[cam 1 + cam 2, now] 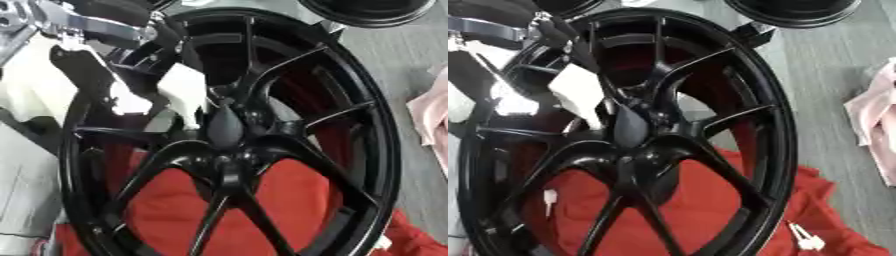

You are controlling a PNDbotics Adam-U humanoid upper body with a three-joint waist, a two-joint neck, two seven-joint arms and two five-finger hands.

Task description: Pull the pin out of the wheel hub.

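A large black alloy wheel (350, 100) lies tilted on a red cloth (297, 200), its spokes meeting at the hub (229, 162) near the middle of the view. My left hand (185, 90), black with white covers, comes in from the upper left and reaches down between the spokes. Its fingers are at a white block left of the hub centre. The hand hides the spot it touches, and I cannot make out a pin there. My right hand shows in no view.
A second black wheel (794, 12) lies at the top edge. A pink cloth (877, 120) sits on the grey floor at the right. Two small white pieces (550, 200) (805, 239) rest on the red cloth. Pale surfaces (26, 165) fill the left side.
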